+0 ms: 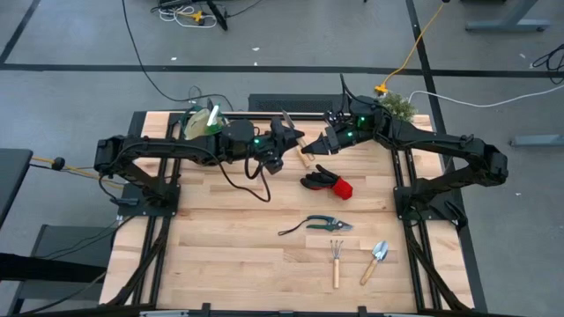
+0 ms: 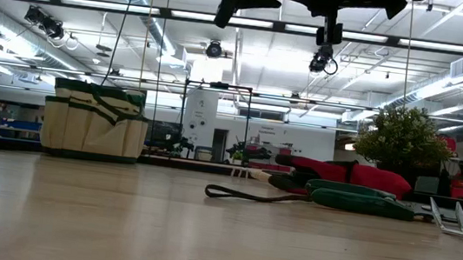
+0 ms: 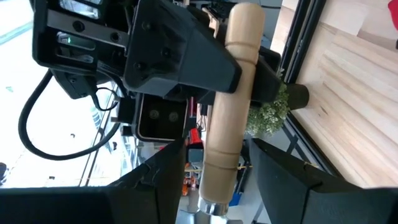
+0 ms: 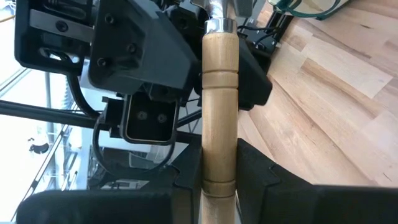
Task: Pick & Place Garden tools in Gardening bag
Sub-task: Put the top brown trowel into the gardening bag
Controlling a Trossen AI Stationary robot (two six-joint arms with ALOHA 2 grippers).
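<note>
Wooden-handled tool (image 4: 219, 106) – seemingly between both pincers (image 1: 310, 148)

A bushy green plant (image 1: 398, 106) stands at the wooden table's (image 1: 247, 246) far right corner — upright.

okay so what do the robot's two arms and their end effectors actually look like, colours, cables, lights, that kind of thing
Both arms are matte black, built of jointed tubular links. The left arm trails a loose black cable beside its wrist; the right arm looks the same. Small green lights glow near each wrist. The left end effector and right end effector have blocky, angular black housings and flat dark fingers.
</note>
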